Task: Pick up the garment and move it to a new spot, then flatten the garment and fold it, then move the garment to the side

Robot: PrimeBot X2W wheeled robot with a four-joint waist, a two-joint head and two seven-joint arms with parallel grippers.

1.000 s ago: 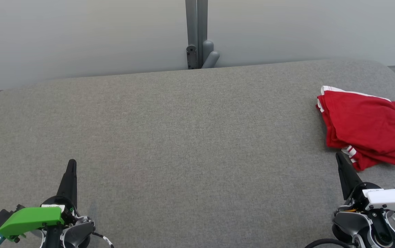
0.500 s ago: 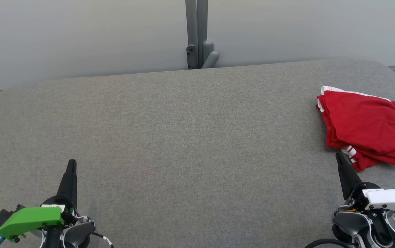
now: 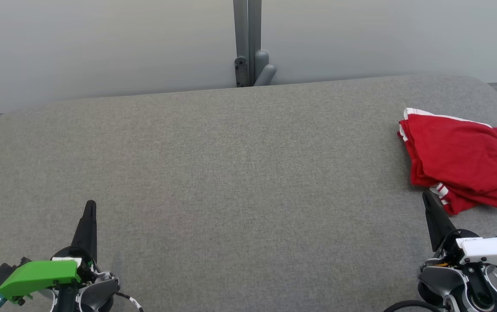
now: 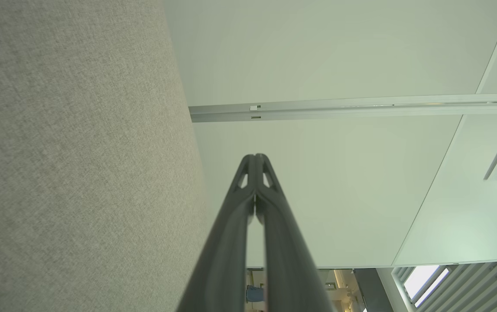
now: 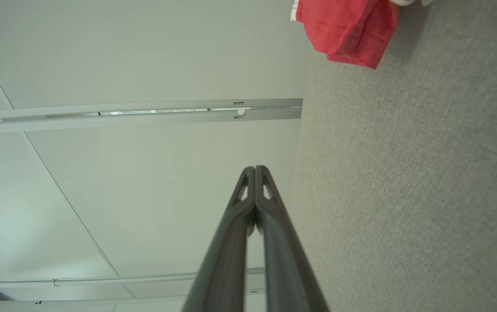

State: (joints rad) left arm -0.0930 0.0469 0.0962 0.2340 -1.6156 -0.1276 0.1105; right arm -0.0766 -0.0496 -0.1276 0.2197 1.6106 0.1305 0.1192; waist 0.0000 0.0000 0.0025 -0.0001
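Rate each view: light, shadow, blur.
Head view: soft even light, sharp; garment cut off at right edge. Left wrist view: left gripper blurred, bright window lower right. Right wrist view: garment casts a faint shadow on the table.

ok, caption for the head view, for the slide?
Loosely folded red garment at the right edge of the grey fabric surface; left tool and right tool, both shut, hold nothing.

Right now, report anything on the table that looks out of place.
Only the red garment: it lies at the right end of the grey table, folded unevenly, layers offset and white-striped trim sticking out. The left claw and right claw are shut, clear of it.
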